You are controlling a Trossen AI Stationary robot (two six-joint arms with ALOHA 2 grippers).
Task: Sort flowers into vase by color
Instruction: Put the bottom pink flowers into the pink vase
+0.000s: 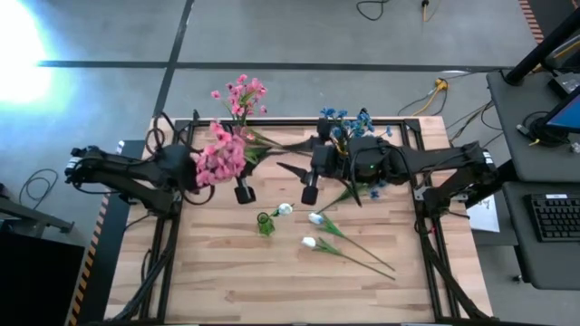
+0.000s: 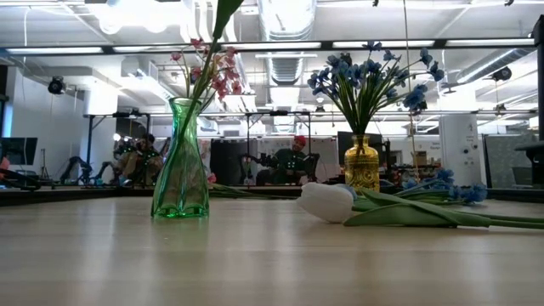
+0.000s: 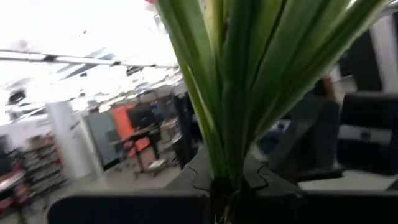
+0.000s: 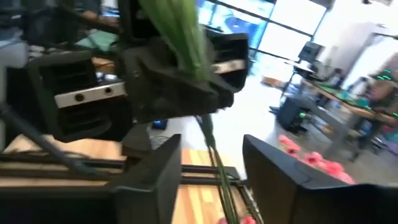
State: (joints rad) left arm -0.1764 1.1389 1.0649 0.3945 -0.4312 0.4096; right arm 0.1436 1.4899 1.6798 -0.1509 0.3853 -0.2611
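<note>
My left gripper (image 1: 256, 152) is shut on a pink flower sprig (image 1: 220, 154), held up over the table's far middle. My right gripper (image 1: 292, 168) faces it, open. Its fingers (image 4: 163, 174) stand on either side of the sprig's thin lower stem (image 4: 216, 158) without touching it. A green glass vase (image 2: 180, 161) stands on the table with pink blossoms (image 2: 212, 72) showing above it. A yellow vase (image 2: 361, 163) holds blue flowers (image 2: 370, 72). White flowers (image 1: 313, 219) lie on their sides on the table. Loose blue flowers (image 2: 442, 183) lie at the right. My left gripper pinches the sprig between its two fingers at the base of the long green leaves (image 3: 219, 183), where they gather into the stem. The leaves rise above the fingers. The thin stem (image 4: 211, 140) hangs below them, clear of the table.
More pink flowers (image 1: 240, 95) and blue flowers (image 1: 349, 122) reach past the table's far edge. The near half of the wooden table (image 1: 272, 281) holds only the green vase and the white flowers. People and desks show in the room beyond the table.
</note>
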